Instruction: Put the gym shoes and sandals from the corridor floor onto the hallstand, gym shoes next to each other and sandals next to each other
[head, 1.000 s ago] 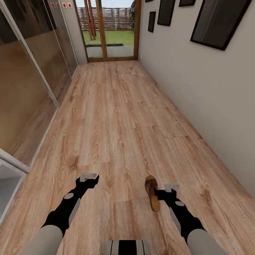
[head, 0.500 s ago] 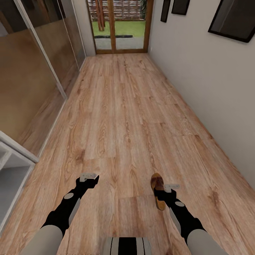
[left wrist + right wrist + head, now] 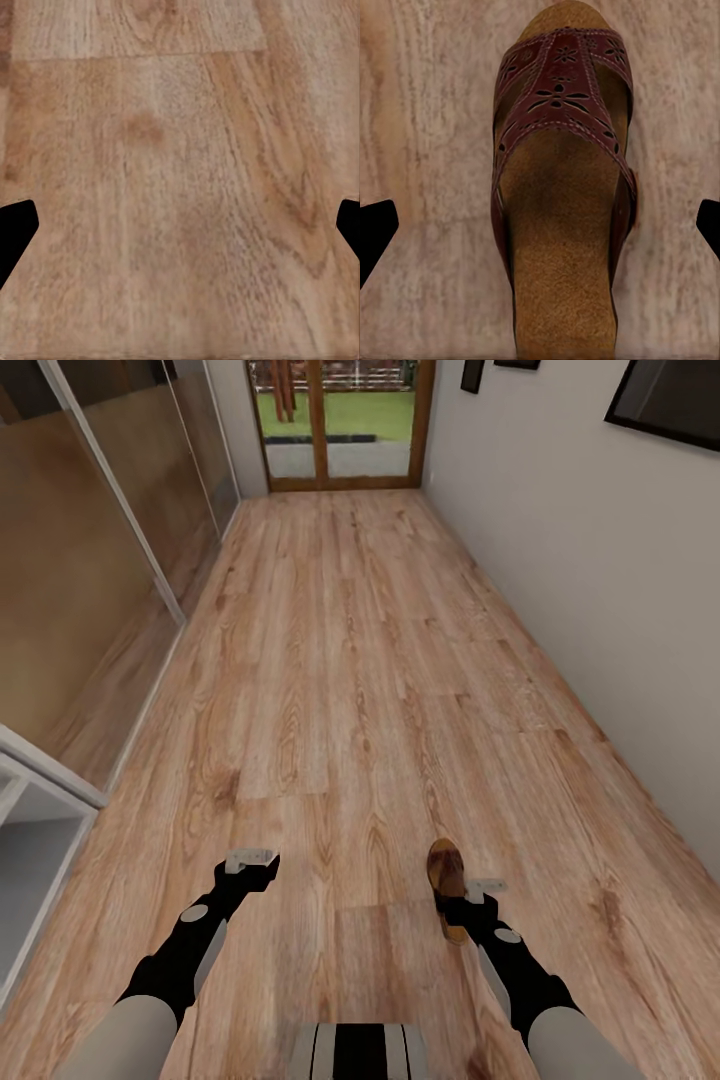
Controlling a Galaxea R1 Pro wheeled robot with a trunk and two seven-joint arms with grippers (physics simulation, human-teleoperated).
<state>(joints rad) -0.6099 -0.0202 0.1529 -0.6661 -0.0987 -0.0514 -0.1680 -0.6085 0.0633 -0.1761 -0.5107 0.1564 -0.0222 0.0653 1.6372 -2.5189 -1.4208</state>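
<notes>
From the head camera, a long corridor of light brown wood-plank flooring (image 3: pixel 340 660) runs toward a wood-framed glass door (image 3: pixel 340 422) with a lawn beyond it. Glossy brown wall panels (image 3: pixel 90 550) line one side and a plain pale wall (image 3: pixel 580 560) with dark framed pictures the other. A pale grey-white piece of furniture (image 3: pixel 30 830) juts in at the near left edge; whether it is the hallstand cannot be told from so small a corner. One dark brown leather open-toe sandal (image 3: pixel 447 888) lies on the floor just ahead of the right gripper (image 3: pixel 485 888), which hangs close beside its heel end. The left gripper (image 3: pixel 250 857) hovers over bare planks well apart from the sandal.

In the left wrist view, the black fingertips (image 3: pixel 15 229) sit at the two outer edges with only wood grain between them, so the jaws are spread wide and hold nothing.

In the right wrist view, the sandal (image 3: pixel 562 195) lies flat on the floor directly between the black fingertips (image 3: pixel 375 236), its perforated strap toward the far end and its cork-coloured footbed nearest the camera. The jaws are spread wide on either side and do not touch it.

Judged from these views, this sandal is yet to be lifted, and the right arm seems lined up to descend on it. Nothing here shows any shoe on a rack, so how much of the placing and pairing is done cannot be told.
</notes>
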